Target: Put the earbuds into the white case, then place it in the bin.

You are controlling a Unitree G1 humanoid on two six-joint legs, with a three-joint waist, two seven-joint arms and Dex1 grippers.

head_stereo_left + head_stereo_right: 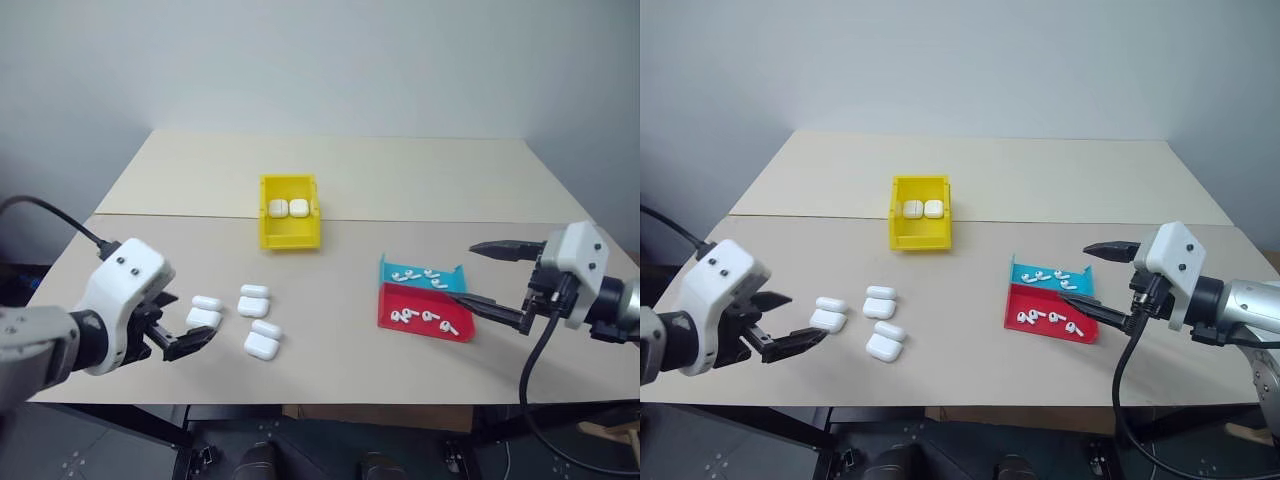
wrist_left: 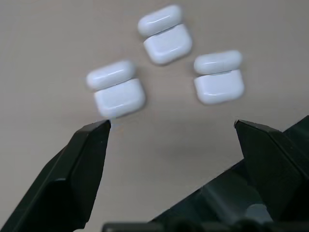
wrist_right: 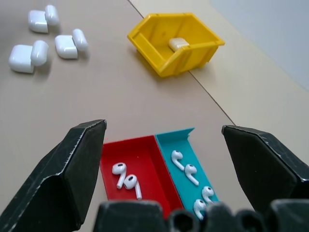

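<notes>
Both pincers stood released: the left pincer (image 1: 178,325) near three open cases (image 1: 204,311), the right pincer (image 1: 492,281) beside the earbuds (image 1: 421,317). Tiny, glossy, they could slip free.

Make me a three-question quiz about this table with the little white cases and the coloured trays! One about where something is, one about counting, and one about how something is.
1. Where are the closed cases?
A. in the yellow bin
B. in the red tray
C. on the floor

2. How many open cases lie on the table?
A. one
B. three
C. six

3. How is the left pincer?
A. shut on a case
B. open and holding nothing
C. shut on an earbud

Answers:
1 A: two white cases sit inside the yellow walls.
2 B: three lie with lids flipped back, near the left pincer.
3 B: its two black fingers stand apart with bare table between them.
</notes>
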